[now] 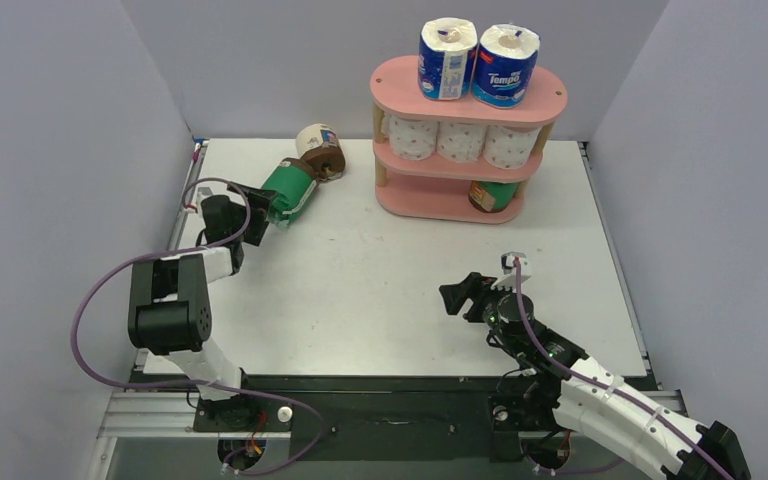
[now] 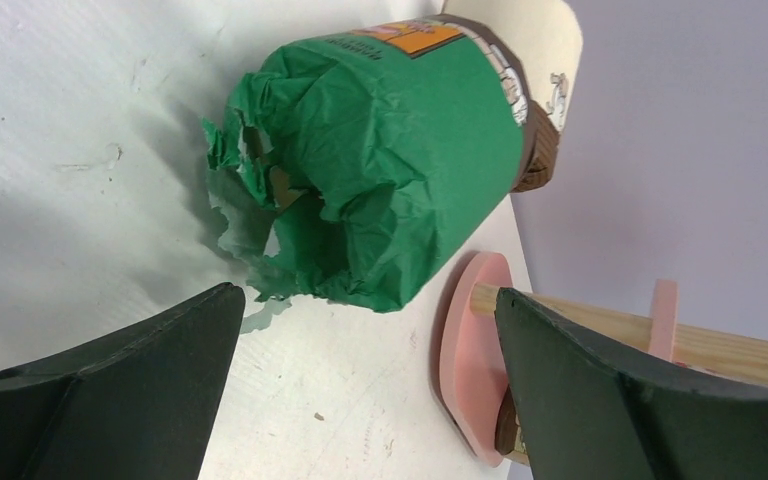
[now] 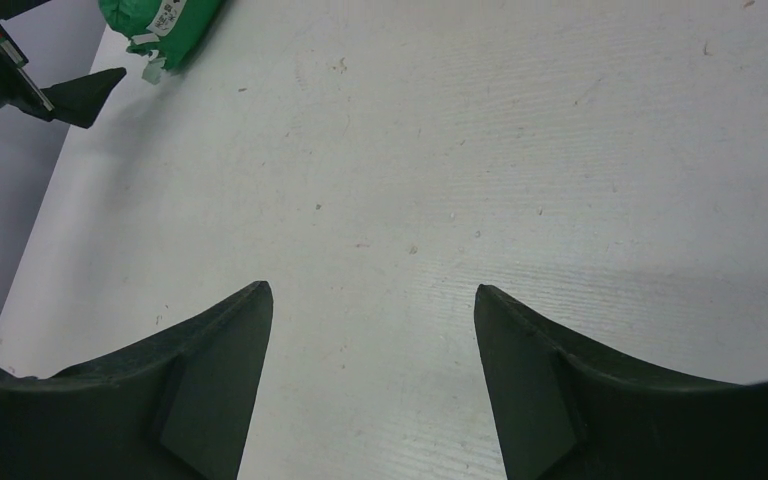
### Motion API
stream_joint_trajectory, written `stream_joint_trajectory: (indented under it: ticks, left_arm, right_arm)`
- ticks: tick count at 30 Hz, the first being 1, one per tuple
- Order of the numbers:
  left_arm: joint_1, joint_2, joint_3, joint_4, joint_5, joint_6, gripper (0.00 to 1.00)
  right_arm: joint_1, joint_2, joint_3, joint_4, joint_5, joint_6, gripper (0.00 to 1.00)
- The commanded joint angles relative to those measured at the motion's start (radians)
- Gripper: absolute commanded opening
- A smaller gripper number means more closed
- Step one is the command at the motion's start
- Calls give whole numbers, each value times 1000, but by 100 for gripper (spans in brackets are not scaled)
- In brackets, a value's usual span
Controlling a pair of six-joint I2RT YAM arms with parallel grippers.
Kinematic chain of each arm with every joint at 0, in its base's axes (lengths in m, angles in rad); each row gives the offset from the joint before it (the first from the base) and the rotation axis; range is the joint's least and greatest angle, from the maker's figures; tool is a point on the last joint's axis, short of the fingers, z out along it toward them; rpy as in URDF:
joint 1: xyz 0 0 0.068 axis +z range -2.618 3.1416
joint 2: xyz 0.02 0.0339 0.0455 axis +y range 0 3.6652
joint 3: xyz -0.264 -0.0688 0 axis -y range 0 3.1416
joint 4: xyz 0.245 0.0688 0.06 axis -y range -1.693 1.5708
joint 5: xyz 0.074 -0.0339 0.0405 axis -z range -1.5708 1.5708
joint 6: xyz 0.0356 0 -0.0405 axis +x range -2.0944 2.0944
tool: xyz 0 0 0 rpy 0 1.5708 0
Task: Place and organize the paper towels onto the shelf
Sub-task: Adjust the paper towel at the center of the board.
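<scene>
cream roll point(image 2: 548, 50) mostly behind green roll point(image 2: 390, 170), shelf point(image 2: 465, 330) cut off rt edge

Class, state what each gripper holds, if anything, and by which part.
Nothing is held. The left gripper stands open just short of the green-wrapped roll, which lies on the table; the right gripper is open above the table.

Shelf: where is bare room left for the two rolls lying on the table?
The bottom board is bare left of the green roll. The top board has a strip left of the blue rolls. The middle board is crowded with three white rolls.
</scene>
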Motion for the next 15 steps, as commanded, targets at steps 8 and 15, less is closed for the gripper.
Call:
stream_joint_trajectory:
  ticks: [8,15]
  left_arm:
    - [-31,134,59,200,35,-74,97]
    - [-35,150,71,224,29,-77,98]
  right_arm:
    - [9,-8,19,-13,49,-16,69]
    - [9,3,31,-14,57,-26,69]
